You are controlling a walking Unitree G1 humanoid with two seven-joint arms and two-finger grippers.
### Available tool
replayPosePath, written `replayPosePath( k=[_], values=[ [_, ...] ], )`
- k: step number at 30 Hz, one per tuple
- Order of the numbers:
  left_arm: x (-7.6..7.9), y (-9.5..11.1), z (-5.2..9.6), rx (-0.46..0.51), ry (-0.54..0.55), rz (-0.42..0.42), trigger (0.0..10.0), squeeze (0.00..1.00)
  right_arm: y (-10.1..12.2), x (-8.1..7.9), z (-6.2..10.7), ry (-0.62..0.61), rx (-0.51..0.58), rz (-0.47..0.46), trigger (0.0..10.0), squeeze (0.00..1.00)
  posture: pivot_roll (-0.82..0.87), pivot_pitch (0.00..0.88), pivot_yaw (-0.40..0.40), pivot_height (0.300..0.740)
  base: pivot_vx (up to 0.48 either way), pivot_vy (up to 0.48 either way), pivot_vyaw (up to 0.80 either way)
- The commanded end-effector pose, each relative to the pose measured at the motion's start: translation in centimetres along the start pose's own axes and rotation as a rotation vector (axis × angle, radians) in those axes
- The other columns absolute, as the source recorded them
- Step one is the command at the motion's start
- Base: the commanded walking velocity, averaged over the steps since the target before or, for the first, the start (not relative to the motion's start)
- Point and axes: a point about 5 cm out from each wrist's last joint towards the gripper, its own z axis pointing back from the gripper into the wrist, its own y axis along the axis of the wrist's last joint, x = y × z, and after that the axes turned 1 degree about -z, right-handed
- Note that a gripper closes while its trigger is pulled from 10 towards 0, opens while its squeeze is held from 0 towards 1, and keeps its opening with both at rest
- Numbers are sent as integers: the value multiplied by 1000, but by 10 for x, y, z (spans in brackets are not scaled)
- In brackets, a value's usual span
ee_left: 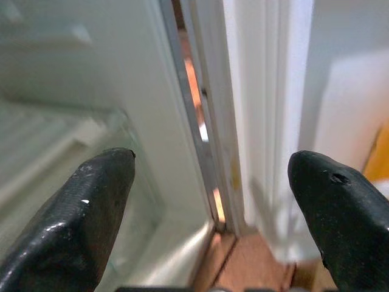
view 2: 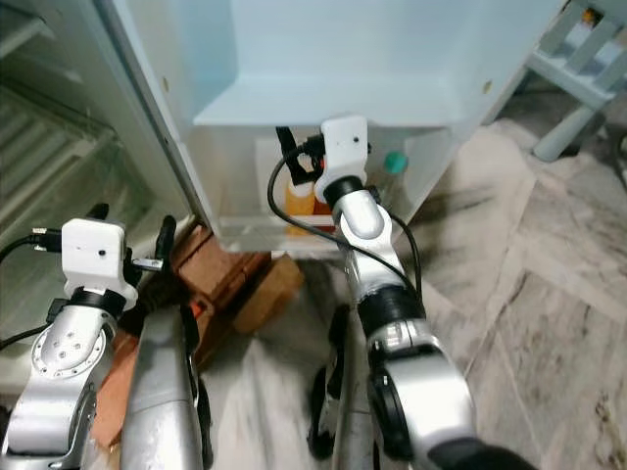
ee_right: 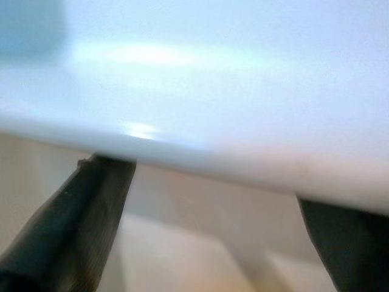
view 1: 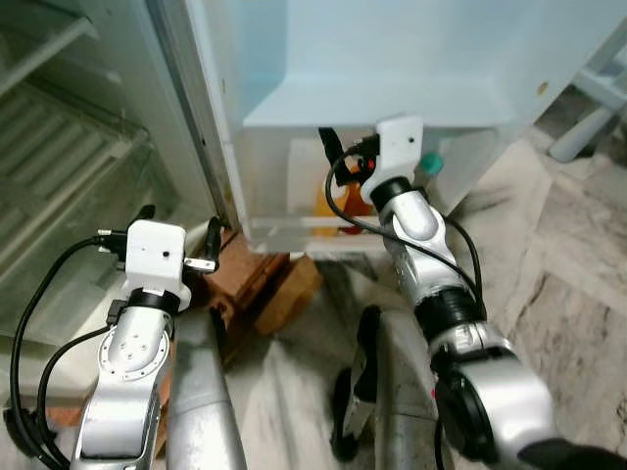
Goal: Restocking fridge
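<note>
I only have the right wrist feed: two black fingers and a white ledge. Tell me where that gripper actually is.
Observer: The right gripper is reaching into the lower bin of the open fridge door, fingers open, under the shelf ledge.
Operator: Say what's in that bin.
Observer: An orange bottle stands behind the translucent front, just beside the gripper; a teal cap shows further to the right.
Operator: Report the left arm.
Observer: The left gripper hangs open by the fridge's hinge edge, above brown bricks on the floor.
</note>
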Motion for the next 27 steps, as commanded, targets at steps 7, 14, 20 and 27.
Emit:
replayPosePath(
  k=[7,14,20,27],
  values=[
    [4,-14,6,-31,-2,26,10000,0,-17,3,59,-83,-25,-13,10000,0,166,21,-80,527,0,0,0],
    [5,-14,-4,-3,19,25,10000,0,-29,12,92,-192,-149,-1,10000,0,137,14,-64,527,0,0,0],
    [7,-5,-8,33,11,-27,10000,0,-21,20,88,-199,-119,-16,10000,0,149,43,-60,557,0,0,0],
    [8,-10,-3,18,27,-8,10000,0,-25,20,97,-228,-173,-53,10000,0,142,56,-62,607,0,0,0]
  ],
)
